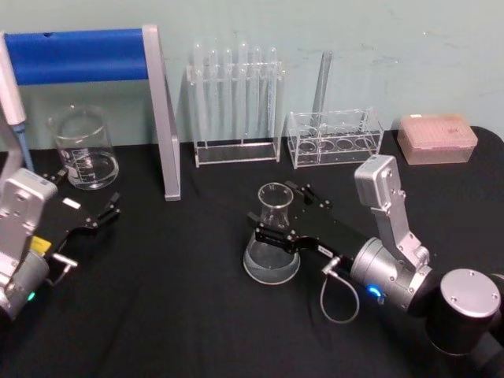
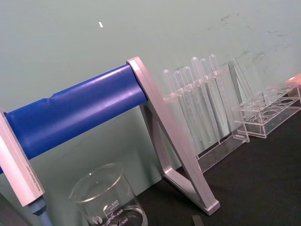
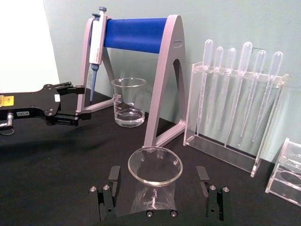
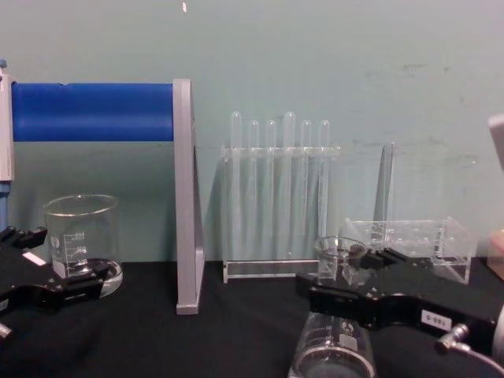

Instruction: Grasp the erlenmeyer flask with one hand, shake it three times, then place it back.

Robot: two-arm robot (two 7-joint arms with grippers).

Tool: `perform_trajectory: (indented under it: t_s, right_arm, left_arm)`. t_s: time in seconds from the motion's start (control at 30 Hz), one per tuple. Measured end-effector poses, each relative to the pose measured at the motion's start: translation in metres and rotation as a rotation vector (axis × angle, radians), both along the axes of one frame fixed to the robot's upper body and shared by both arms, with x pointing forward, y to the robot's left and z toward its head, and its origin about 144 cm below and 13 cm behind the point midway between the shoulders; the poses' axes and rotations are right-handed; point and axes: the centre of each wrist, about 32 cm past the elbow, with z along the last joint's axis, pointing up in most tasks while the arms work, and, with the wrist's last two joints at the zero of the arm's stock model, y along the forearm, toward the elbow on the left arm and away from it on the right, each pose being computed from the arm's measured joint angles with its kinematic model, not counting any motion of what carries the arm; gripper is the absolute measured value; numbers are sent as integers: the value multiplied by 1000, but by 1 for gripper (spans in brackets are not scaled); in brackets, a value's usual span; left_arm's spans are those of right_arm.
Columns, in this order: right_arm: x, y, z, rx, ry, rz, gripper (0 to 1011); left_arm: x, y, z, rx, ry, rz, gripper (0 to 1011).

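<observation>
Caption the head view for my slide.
Open right gripper straddles the neck of the Erlenmeyer flask, standing on the black table; left gripper parked near the beaker.

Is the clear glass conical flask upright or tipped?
Upright: the clear conical flask stands on its wide base, neck up, between the right gripper's open fingers.

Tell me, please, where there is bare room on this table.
The widest bare black tabletop lies in front, between the left end effector and the clear glass erlenmeyer flask that the right end effector straddles. A narrower gap separates the grey stand leg from the flask. Crowded along the wall: glass beaker, clear test-tube rack, compartment rack, pink box.
</observation>
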Motion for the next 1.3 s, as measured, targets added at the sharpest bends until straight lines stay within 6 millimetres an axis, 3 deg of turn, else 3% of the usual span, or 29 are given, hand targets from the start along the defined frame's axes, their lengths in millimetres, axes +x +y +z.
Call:
perform_trajectory:
  t_s: [0.67, 1.03, 1.3]
  right_arm:
    - [1, 1, 0, -1, 0, 1, 997]
    - [0, 0, 0, -1, 0, 0, 744]
    - [0, 0, 0, -1, 0, 0, 484]
  left_arm:
    - [0, 0, 0, 0, 0, 0, 1001]
    - [0, 0, 0, 0, 0, 0, 1001]
    - [0, 0, 0, 0, 0, 0, 1001]
